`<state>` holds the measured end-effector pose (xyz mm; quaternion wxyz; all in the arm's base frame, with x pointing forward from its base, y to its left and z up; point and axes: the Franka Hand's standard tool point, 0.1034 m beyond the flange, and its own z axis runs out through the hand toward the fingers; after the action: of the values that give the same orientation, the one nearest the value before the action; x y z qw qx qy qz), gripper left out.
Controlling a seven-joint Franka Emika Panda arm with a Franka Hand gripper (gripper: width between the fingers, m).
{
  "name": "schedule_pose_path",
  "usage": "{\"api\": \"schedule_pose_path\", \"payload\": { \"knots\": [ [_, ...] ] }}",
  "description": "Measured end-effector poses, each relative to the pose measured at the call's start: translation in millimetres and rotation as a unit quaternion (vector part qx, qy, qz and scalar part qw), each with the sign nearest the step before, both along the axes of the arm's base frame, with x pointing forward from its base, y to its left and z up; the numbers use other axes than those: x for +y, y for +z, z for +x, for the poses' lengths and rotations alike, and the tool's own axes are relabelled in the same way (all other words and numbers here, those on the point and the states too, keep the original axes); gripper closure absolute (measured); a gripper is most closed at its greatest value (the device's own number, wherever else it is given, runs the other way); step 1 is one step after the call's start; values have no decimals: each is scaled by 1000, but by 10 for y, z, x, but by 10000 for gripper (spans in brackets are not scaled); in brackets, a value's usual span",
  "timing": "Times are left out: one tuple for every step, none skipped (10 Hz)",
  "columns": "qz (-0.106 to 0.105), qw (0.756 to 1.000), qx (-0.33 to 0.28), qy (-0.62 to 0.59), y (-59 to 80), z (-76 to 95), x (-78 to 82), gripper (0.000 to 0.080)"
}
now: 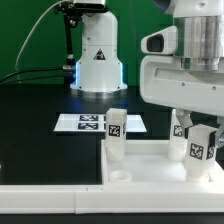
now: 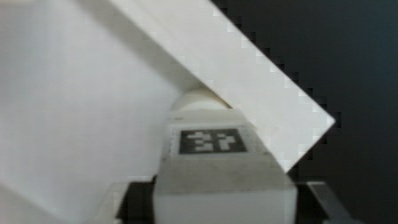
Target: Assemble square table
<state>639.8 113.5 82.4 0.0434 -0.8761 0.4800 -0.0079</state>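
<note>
Long white rail (image 1: 50,201) foremost; slab (image 1: 150,172) behind. Tool (image 2: 215,198) pinching tagged leg (image 1: 201,148) over slab; second leg (image 1: 116,136) upright at slab corner.

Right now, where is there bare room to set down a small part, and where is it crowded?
Free: the black table surface between the marker board and the long white rail. Crowded: the white square slab, with a standing white leg and the end effector gripping a second white leg.

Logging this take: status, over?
Gripper shut on leg. Tabletop flat, second leg upright at its corner. Nothing in the way.
</note>
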Motion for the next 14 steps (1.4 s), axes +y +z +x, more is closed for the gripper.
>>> {"api": "schedule_pose_path", "payload": {
  "knots": [
    [15,996,3,-86,-5,5,-16,514],
    [35,982,-4,-186,-13,-7,-27,514],
    [46,971,-8,-234,-12,-22,-34,514],
    [47,968,-6,-247,-11,-21,-31,514],
    [47,968,-6,-247,-12,-20,-32,514],
    [43,976,-9,-212,-14,-22,-32,514],
    [34,989,-12,-142,-2,-22,-13,335],
    [25,997,-11,-75,14,-24,28,216],
    [14,1000,-13,18,27,-26,55,216],
    [13,999,-9,51,32,-40,67,164],
    [12,998,-11,66,25,-36,58,154],
    [9,994,-14,105,22,-37,54,154],
    [1,988,-17,152,22,-38,59,151],
    [-31,962,-22,272,19,-38,89,151]
  ]
}}
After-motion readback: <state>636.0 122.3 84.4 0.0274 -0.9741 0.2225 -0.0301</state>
